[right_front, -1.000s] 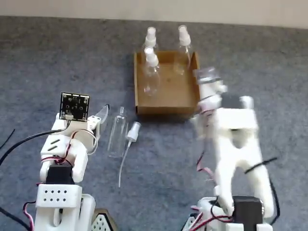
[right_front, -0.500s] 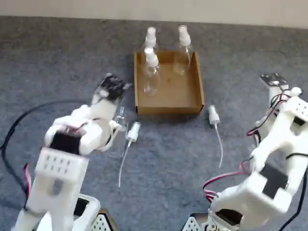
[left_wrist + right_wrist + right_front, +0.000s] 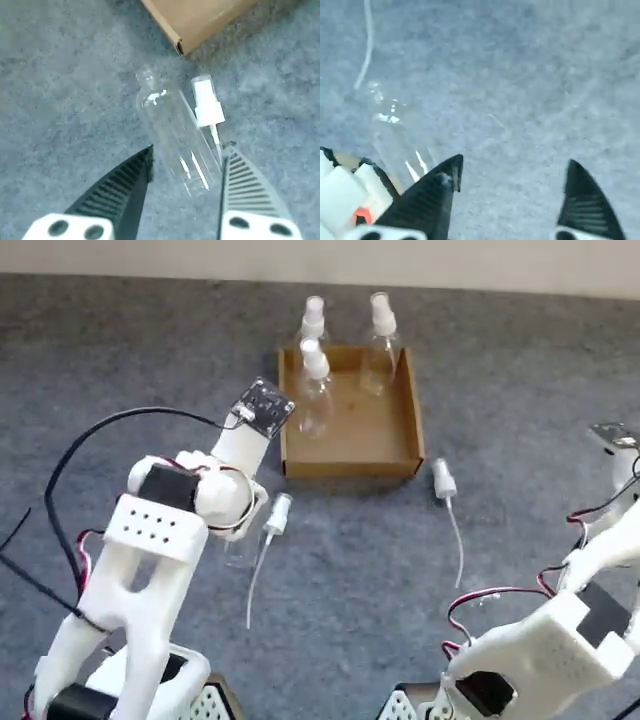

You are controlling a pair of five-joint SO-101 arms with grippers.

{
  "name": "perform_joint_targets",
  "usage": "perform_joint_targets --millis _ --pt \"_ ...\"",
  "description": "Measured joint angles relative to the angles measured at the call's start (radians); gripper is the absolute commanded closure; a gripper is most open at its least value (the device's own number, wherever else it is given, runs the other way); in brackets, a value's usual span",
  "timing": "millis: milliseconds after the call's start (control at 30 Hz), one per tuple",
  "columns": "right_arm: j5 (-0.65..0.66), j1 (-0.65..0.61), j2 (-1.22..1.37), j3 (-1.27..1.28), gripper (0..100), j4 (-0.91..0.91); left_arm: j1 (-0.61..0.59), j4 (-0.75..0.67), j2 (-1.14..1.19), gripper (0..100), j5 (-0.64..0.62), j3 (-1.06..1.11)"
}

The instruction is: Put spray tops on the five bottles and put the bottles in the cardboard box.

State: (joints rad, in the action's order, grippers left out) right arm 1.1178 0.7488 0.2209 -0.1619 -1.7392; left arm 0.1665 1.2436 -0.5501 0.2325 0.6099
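Observation:
A clear uncapped bottle (image 3: pixel 172 125) lies on the grey carpet, with a loose white spray top (image 3: pixel 207 107) beside it. My left gripper (image 3: pixel 187 150) is open just above it, one finger on each side of the bottle's base end. In the high view the left arm (image 3: pixel 215 490) leans over this bottle (image 3: pixel 236 540) and spray top (image 3: pixel 277 512). A second spray top (image 3: pixel 443 480) lies by the cardboard box (image 3: pixel 350 468). My right gripper (image 3: pixel 515 162) hangs open over bare carpet, near another clear bottle (image 3: pixel 390 130) lying there.
Three bottles with spray tops stand in the box, two of them toward its far side (image 3: pixel 313 318) (image 3: pixel 381 330). The right arm (image 3: pixel 600 550) stands at the table's right edge. Open carpet lies between the arms.
My left arm swung forward and now hangs over the lying bottle. My right arm pulled back from the box's near right corner to the right edge, uncovering the second spray top.

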Motion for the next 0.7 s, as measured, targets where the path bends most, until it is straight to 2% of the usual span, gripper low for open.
perform_joint_targets --millis 267,433,567,700 --pt "0.043 -0.08 0.0 0.258 70.0 -0.003 0.002 -0.011 0.183 80 0.0 -0.057" --pt "0.074 -0.091 -0.035 0.307 70.0 0.0 0.063 -0.011 0.245 80 0.0 -0.069" --pt "0.077 -0.123 -0.163 0.364 70.0 0.092 0.109 -0.011 0.275 80 0.0 -0.091" --pt "0.124 -0.146 -0.273 0.582 70.0 0.253 0.1 -0.011 0.327 80 -0.031 -0.123"
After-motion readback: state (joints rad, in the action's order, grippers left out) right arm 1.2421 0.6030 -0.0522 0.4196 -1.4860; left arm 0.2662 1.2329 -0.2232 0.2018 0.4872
